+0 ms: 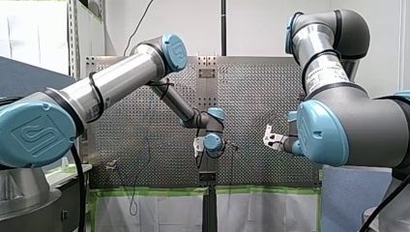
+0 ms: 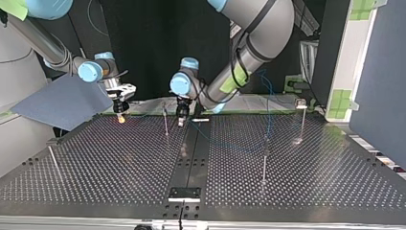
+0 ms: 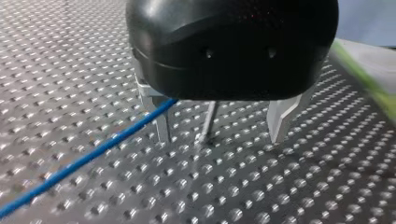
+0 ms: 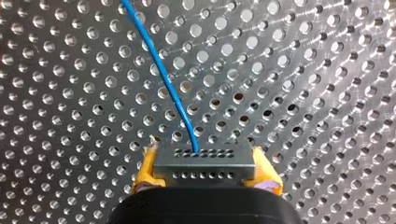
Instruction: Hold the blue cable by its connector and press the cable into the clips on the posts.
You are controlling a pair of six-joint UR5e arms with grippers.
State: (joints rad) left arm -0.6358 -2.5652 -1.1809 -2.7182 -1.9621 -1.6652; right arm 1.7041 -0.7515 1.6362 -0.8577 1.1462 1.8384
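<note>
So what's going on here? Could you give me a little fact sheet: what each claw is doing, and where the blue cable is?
Right gripper: yellow pads shut on the grey connector
Blue cable: runs from the connector out over the perforated table
Left gripper: open; a thin post shows between its fingers, and the cable passes by one of them
Cable in clips: cannot tell

The front view looks from behind, along the reach, over the perforated bench [image 1: 256, 96]. The top view faces back from across it, high up. The wrist views look along the left hand [image 3: 220, 135] and right hand [image 4: 205, 161], close above that shared bench.
</note>
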